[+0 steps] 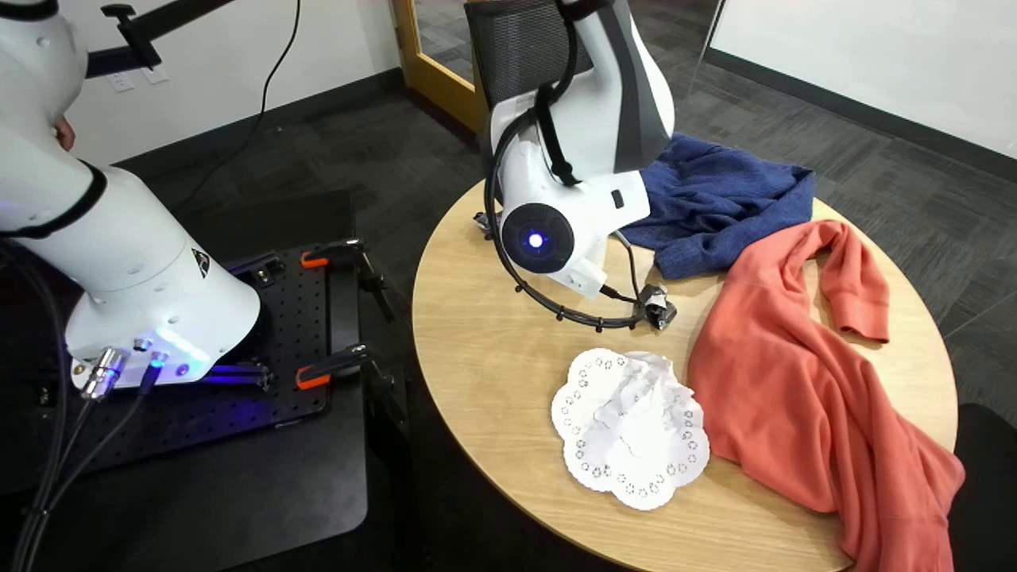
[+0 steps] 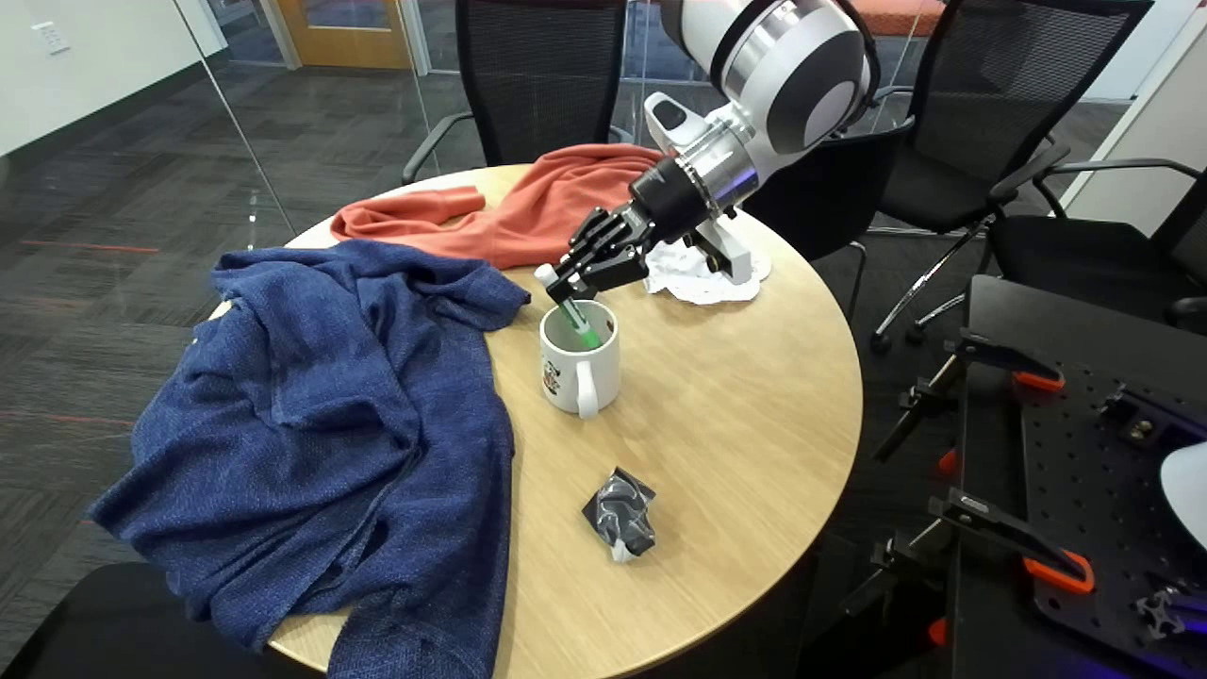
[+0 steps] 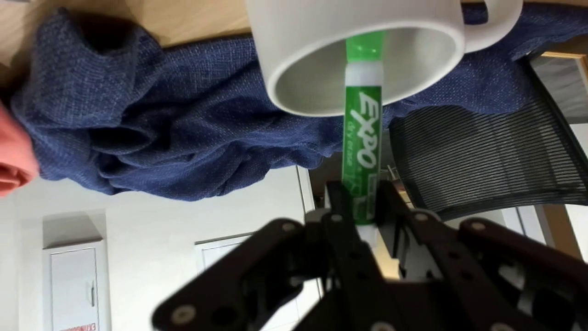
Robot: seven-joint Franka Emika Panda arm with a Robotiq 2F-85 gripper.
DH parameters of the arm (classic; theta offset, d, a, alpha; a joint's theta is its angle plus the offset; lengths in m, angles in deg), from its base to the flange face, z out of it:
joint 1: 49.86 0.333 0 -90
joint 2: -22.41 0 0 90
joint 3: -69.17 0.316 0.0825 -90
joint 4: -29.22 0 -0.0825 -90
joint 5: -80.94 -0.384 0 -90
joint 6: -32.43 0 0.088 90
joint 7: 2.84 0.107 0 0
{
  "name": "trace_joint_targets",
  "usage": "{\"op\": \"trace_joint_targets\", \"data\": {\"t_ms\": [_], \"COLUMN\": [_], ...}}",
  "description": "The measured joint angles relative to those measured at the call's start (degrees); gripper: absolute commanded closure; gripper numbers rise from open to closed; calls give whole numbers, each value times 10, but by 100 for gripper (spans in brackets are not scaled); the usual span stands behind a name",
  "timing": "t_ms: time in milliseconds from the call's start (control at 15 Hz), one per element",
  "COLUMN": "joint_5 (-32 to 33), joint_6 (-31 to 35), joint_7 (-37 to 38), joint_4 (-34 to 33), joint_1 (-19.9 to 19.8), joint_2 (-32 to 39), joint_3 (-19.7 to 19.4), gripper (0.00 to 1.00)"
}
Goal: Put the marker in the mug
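The marker [image 2: 576,320] is tilted, with its bright green end inside the mug's mouth and its white end sticking up past my fingers. In the wrist view the marker [image 3: 363,133] runs from between my fingers into the opening. The white mug [image 2: 566,377] stands upright on the table, handle toward the camera; it also shows in the wrist view [image 3: 317,18]. My gripper [image 2: 563,287] is opening around the marker just above the mug's rim; its fingers in the wrist view [image 3: 363,197] are on both sides. I cannot tell whether the marker touches the mug. The arm hides marker, mug and fingers in an exterior view.
A blue cloth [image 2: 330,405] lies beside the mug. An orange cloth [image 1: 794,381] and a white lacy doily [image 1: 584,449] with crumpled paper lie on the round table [image 1: 477,349]. A dark crumpled object [image 2: 622,514] lies near the mug; another [image 1: 658,308] is near the arm.
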Motion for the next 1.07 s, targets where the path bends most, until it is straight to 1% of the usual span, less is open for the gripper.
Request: {"op": "trace_joint_targets", "data": {"t_ms": [400,467,733,1067], "joint_5": [-1,-1,-1,-1], "joint_6": [0,0,0,0], "joint_7": [0,0,-1,-11], "joint_4": [0,0,-1,0], "joint_1": [0,0,2,10], "joint_2": [5,5,-10,-56], "joint_3": [-1,-1,-1,-1], "gripper": [3,0,0,0]}}
